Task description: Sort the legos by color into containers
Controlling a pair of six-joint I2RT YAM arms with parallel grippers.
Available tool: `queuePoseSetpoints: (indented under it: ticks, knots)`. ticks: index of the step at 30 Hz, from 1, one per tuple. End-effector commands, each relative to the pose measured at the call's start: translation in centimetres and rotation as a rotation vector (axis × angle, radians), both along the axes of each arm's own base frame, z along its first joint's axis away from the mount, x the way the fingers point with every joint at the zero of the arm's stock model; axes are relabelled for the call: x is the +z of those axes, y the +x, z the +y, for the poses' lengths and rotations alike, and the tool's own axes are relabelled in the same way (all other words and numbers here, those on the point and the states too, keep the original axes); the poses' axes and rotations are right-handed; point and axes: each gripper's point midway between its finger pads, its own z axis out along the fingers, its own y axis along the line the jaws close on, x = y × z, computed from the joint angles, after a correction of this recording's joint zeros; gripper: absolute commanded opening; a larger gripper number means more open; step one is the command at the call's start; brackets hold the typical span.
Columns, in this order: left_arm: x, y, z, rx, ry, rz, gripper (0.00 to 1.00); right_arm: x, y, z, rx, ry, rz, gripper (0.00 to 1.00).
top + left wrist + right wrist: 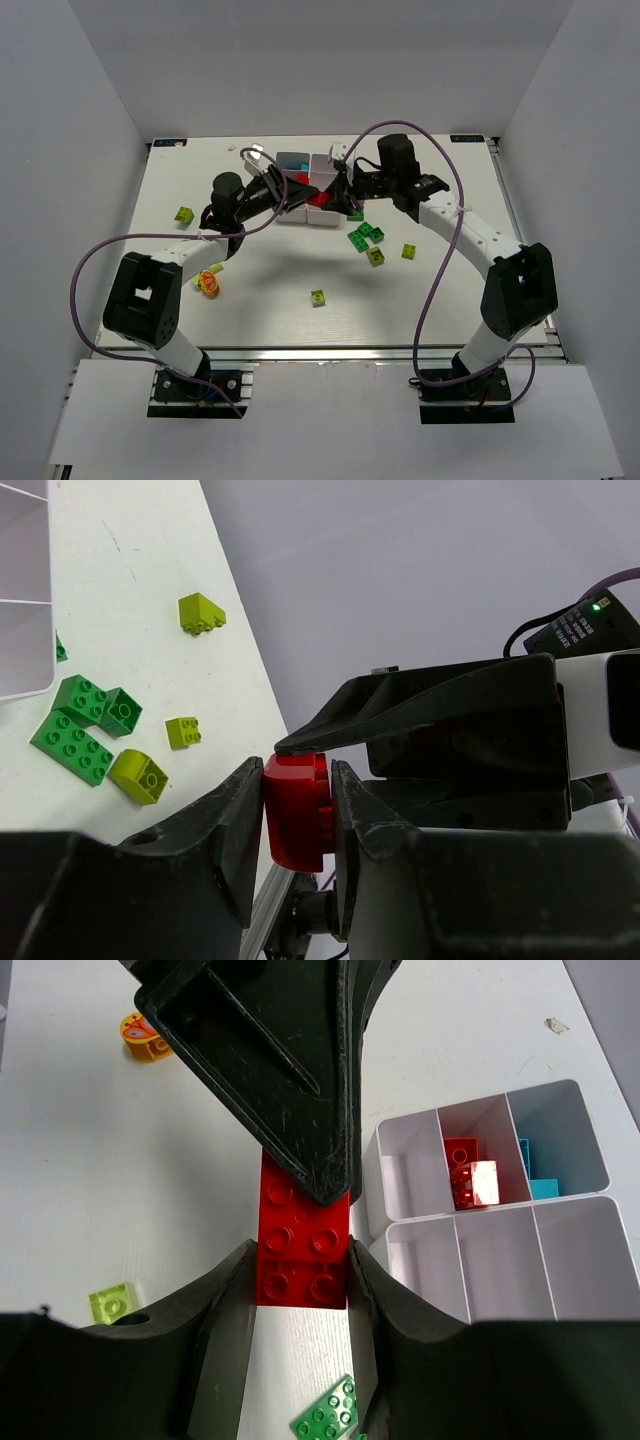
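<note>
Clamping one red brick [302,1245] from both sides: left gripper [298,780] and right gripper [300,1280] each pinch it, high above the table. Black label [585,628] on the right arm [470,230]: print too small to read.

The left gripper [297,795] and right gripper [303,1280] meet at the upper centre of the overhead view. They clamp one red brick [303,1245] from opposite sides, high above the table. Green and lime bricks [366,238] litter the table [270,320] right of centre. A single lime brick [317,297] sits at lower centre, with an orange piece [209,283] and a far-left lime brick [184,214] on the left. A broad bare stretch lies between the two arms, toward the bottom. Purple cables [437,290] loop out beside each arm.
</note>
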Motion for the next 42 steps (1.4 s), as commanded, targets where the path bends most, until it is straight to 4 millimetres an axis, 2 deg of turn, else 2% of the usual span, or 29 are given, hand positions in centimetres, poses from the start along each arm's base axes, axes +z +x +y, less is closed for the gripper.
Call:
queuePoseSetpoints:
  ticks: [1, 3, 5, 8, 9, 11, 13, 16, 17, 19, 21, 22, 23, 24, 25, 26, 29, 30, 32, 33, 35, 42]
  knots:
    - [1.5, -0.9, -0.6, -0.057, -0.008, -0.06, 0.33, 2.2, 0.7, 0.7, 0.009, 0.038, -0.061, 0.0]
    - [1.2, -1.0, -0.7, -0.064, 0.0, -0.053, 0.29, 2.1, 0.9, 0.7, 0.005, 0.035, -0.06, 0.0]
    - [1.3, -0.9, -0.6, -0.064, 0.004, -0.054, 0.25, 2.0, 0.9, 0.7, 0.003, 0.035, -0.061, 0.07]
    - [1.1, -0.7, -0.6, -0.063, 0.022, -0.052, 0.21, 1.9, 1.1, 0.7, -0.007, 0.031, -0.062, 0.42]
    - [1.0, -0.6, -0.5, -0.054, 0.029, -0.048, 0.19, 1.8, 1.3, 0.6, -0.021, 0.026, -0.063, 0.65]
    - [0.2, 0.3, 0.4, -0.011, 0.064, -0.025, 0.16, 1.8, 1.6, 0.5, -0.032, 0.024, -0.071, 0.89]
    - [-0.3, 1.1, 1.5, 0.035, 0.082, -0.009, 0.13, 1.6, 1.9, 0.3, -0.058, 0.013, -0.08, 0.89]
    - [-1.1, 2.7, 4.1, 0.125, 0.117, 0.017, 0.12, 1.2, 2.3, -0.4, -0.095, -0.007, -0.095, 0.89]
    - [-1.9, 3.3, 5.4, 0.159, 0.145, 0.051, 0.12, 1.1, 2.4, -0.6, -0.103, -0.011, -0.1, 0.89]
    - [-1.7, 4.3, 6.7, 0.197, 0.2, 0.024, 0.12, 0.9, 2.5, -1.2, -0.122, -0.019, -0.108, 0.89]
    - [-2.6, 5.1, 8.2, 0.241, 0.288, 0.032, 0.12, 0.9, 2.5, -1.7, -0.134, -0.022, -0.114, 0.89]
    - [-1.6, 5.9, 8.6, 0.259, 0.315, 0.008, 0.12, 0.8, 2.5, -1.9, -0.137, -0.023, -0.113, 0.9]
    - [-2.8, 6.2, 9.3, 0.282, 0.371, 0.053, 0.12, 0.5, 2.5, -2.1, -0.14, -0.027, -0.106, 0.89]
    - [-2.9, 6.6, 9.6, 0.281, 0.418, 0.028, 0.12, 0.5, 2.3, -2.2, -0.135, -0.025, -0.103, 0.88]
    - [-1.6, 7.4, 9.7, 0.292, 0.433, -0.003, 0.12, 0.4, 2.3, -2.4, -0.14, -0.025, -0.095, 0.86]
    - [-2.9, 7.4, 10.0, 0.288, 0.473, 0.041, 0.12, 0.3, 2.4, -2.5, -0.144, -0.023, -0.086, 0.83]
    - [-2.6, 8.7, 11.0, 0.323, 0.556, 0.028, 0.12, 0.3, 2.4, -2.8, -0.149, -0.011, -0.055, 0.57]
    - [-2.9, 9.3, 11.4, 0.343, 0.582, 0.033, 0.12, 0.5, 2.4, -2.9, -0.146, -0.004, -0.051, 0.39]
    - [-2.6, 10.0, 11.9, 0.356, 0.629, 0.02, 0.12, 0.5, 2.5, -3.0, -0.147, 0.0, -0.042, 0.22]
    - [-3.0, 10.3, 12.1, 0.359, 0.654, 0.018, 0.12, 0.5, 2.5, -3.1, -0.146, 0.001, -0.041, 0.09]
    - [-2.8, 10.8, 12.0, 0.359, 0.664, 0.008, 0.12, 0.5, 2.6, -3.1, -0.149, 0.001, -0.042, 0.05]
    - [-4.0, 12.0, 11.3, 0.338, 0.687, 0.012, 0.12, 0.5, 2.8, -3.4, -0.159, 0.004, -0.04, 0.09]
